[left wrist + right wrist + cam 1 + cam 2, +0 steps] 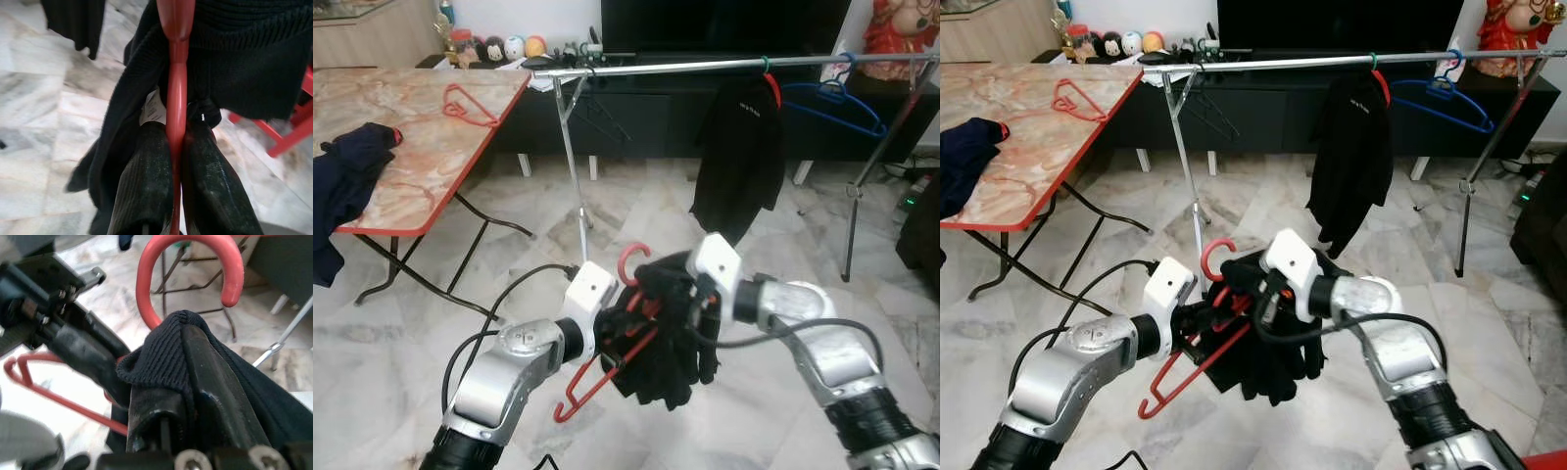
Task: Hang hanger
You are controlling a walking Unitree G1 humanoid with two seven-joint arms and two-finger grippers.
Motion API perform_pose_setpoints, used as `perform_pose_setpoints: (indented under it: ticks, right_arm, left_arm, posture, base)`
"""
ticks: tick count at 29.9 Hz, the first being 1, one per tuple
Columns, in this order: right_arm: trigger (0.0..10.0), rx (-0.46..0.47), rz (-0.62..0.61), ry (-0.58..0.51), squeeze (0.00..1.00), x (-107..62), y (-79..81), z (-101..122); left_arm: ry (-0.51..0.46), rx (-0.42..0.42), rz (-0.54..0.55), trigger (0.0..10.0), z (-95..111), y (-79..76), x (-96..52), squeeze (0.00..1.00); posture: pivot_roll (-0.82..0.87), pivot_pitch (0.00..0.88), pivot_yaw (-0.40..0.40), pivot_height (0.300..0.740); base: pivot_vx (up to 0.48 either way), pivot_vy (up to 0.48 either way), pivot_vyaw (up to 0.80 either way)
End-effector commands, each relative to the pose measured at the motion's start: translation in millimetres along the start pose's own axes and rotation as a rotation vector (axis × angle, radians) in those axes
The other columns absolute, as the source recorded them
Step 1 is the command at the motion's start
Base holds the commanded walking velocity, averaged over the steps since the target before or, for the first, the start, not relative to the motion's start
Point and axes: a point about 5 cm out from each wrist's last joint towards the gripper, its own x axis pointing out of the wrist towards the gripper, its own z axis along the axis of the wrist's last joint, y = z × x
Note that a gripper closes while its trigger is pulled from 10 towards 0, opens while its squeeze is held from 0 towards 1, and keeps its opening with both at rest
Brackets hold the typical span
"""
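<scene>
Left claw point(171, 161) clamped on red hanger point(597, 377) neck | right claw point(188, 377) pinched on black garment point(671, 362) collar, just beside hook | judgement: hanger light, stiff; cloth limp, slides; hold neck | rail point(705, 67) well ahead, above both claws

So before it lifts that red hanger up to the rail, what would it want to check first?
1. Left pincer shut on the red hanger: ok.
2. Right pincer gripping the black garment at the collar: ok.
3. Garment seated properly on both hanger shoulders: cannot tell, it is bunched up.
4. Hook free of cloth: ok.
5. Bare stretch of rail left of the hanging black shirt: ok.
6. Rail within reach from here: not ok, probably; it stands well ahead.
</scene>
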Motion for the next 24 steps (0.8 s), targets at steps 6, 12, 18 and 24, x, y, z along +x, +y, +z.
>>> perform_pose_setpoints:
  ticks: [6,12,18,24]
  right_arm:
    - [10.0,-0.095,-0.111,0.093,0.0,-6.7,-19.8,-3.2]
    - [10.0,-0.129,-0.263,0.181,0.0,-15.9,-40.9,-10.3]
    - [10.0,-0.122,-0.217,0.135,0.0,-13.7,-38.0,-5.6]
    - [10.0,-0.126,0.089,0.055,0.0,-9.8,-5.4,2.9]
  left_arm:
    - [-0.068,0.047,-0.029,10.0,14.7,-5.7,-3.1,0.0]
    - [-0.06,0.059,-0.039,10.0,14.0,-4.7,-6.3,0.0]
    - [-0.056,0.067,-0.058,10.0,13.3,-5.8,-8.4,0.0]
    - [-0.065,0.068,-0.043,10.0,14.5,-4.8,-5.8,0.0]
  posture:
    - [-0.03,0.0,0.01,0.74]
    - [-0.03,0.0,0.013,0.74]
    - [-0.03,0.0,0.013,0.74]
    - [-0.03,0.0,0.012,0.74]
  base:
    - [0.0,0.0,0.0]
    - [0.0,0.0,0.0]
    - [0.0,0.0,0.0]
    - [0.0,0.0,0.0]
